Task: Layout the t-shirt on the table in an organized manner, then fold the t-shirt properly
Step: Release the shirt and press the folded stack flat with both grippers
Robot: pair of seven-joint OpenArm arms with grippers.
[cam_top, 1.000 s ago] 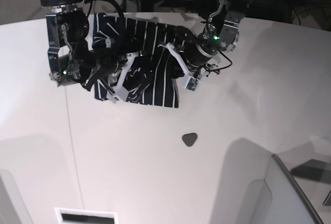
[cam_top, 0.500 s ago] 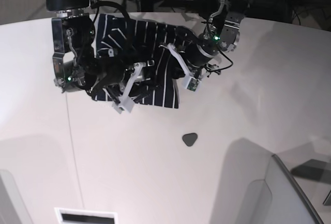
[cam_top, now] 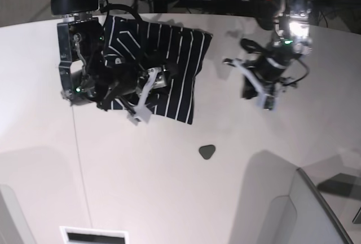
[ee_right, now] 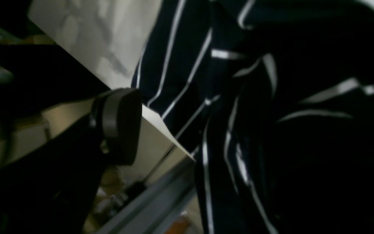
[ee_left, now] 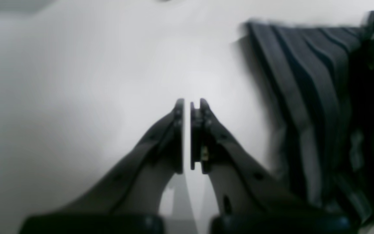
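Note:
The t-shirt (cam_top: 169,58), dark with thin white stripes, lies rumpled at the far left-centre of the table (cam_top: 169,187). In the base view my right gripper (cam_top: 145,96) is over the t-shirt's near edge with its white fingers spread wide, open. The right wrist view shows one finger pad (ee_right: 120,125) beside the striped cloth (ee_right: 239,113), which hangs over the table edge there. My left gripper (cam_top: 251,86) hovers over bare table to the right of the shirt. Its fingers (ee_left: 178,136) are shut with nothing between them, and the t-shirt (ee_left: 304,97) lies off to its left.
A small dark grey rounded piece (cam_top: 207,151) lies on the table in front of the shirt. A thin dark seam (cam_top: 79,159) runs down the left side. A grey panel (cam_top: 316,210) fills the bottom right corner, and a white slotted frame (cam_top: 93,235) sits at the bottom edge.
My left arm has pulled off the shirt and swung right over bare table. My right gripper has opened. The shirt's far right part now lies spread flatter.

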